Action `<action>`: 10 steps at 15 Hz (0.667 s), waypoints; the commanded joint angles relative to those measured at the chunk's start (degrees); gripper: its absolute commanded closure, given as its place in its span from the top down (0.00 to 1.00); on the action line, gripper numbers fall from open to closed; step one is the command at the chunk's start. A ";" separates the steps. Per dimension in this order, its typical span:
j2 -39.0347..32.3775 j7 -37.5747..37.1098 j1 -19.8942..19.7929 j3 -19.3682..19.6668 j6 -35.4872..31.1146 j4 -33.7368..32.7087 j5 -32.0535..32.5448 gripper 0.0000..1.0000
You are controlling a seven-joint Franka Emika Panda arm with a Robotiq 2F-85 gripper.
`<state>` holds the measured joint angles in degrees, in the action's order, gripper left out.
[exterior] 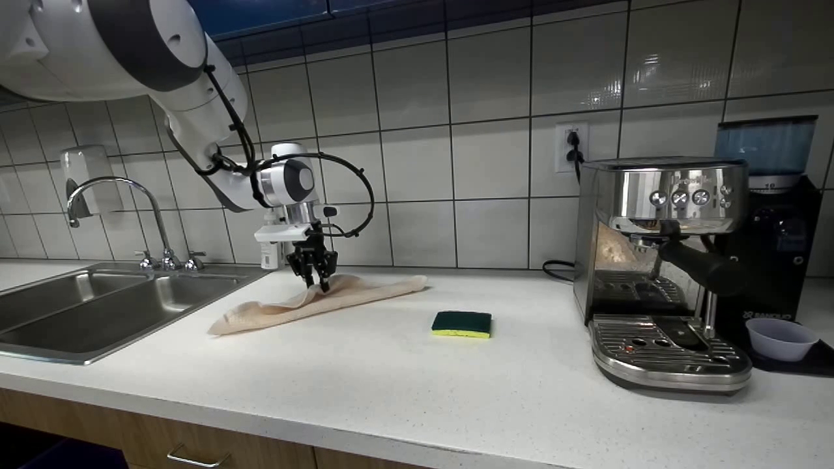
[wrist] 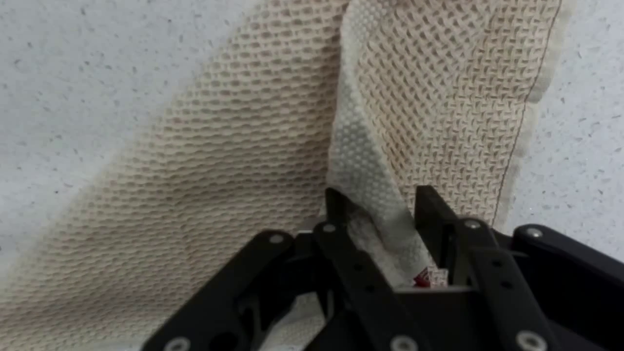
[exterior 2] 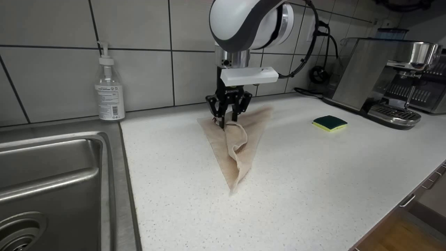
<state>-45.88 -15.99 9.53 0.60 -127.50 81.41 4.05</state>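
A steel sink [exterior 2: 121, 195] lies nearest, at the left in an exterior view, with its drain [exterior 2: 24, 228] showing. Beside it on the right is the speckled white counter [exterior 2: 181, 209]. A little farther in, around the middle of the counter, is the beige cloth [exterior 2: 232, 150], spread loosely, its near end narrowed to a point and a raised fold running along it. Over its far part the black gripper [exterior 2: 228, 123] points straight down; its fingers [wrist: 434, 224] reach to the cloth. In the wrist view the jaws stand a little apart with that fold between them; whether they press on it I cannot tell. A clear pump bottle [exterior 2: 110, 101] stands at left, by the sink's far corner and near the tiled wall [exterior 2: 139, 76]. Farther along, to the right of the cloth and well apart from it, a sponge [exterior 2: 330, 123] lies flat, dark green side up, yellow side below. Beyond that, at far right, stands a steel espresso machine [exterior 2: 366, 76]. Just right of it, an exterior view shows a pale cup [exterior: 780, 339] and, behind that, a black, blue-topped coffee grinder [exterior: 772, 241].
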 commanded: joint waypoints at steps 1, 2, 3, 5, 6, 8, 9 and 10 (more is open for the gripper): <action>-1.72 1.51 -0.07 -0.33 3.07 -3.96 -0.56 0.76; -1.86 1.49 -0.04 -0.32 3.16 -4.23 -0.56 0.83; -2.00 1.49 0.00 -0.33 3.24 -4.48 -0.56 0.92; -2.27 1.49 0.07 -0.33 3.42 -4.92 -0.56 1.00; -2.35 1.50 0.10 -0.34 3.54 -5.11 -0.57 1.00; -2.53 1.49 0.17 -0.33 3.80 -5.46 -0.54 1.00; -2.66 1.45 0.16 -0.33 4.06 -5.73 -0.58 1.00; -2.79 1.37 0.17 -0.30 4.33 -6.01 -0.61 1.00</action>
<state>-47.18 -15.80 9.80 0.60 -126.14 78.87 4.05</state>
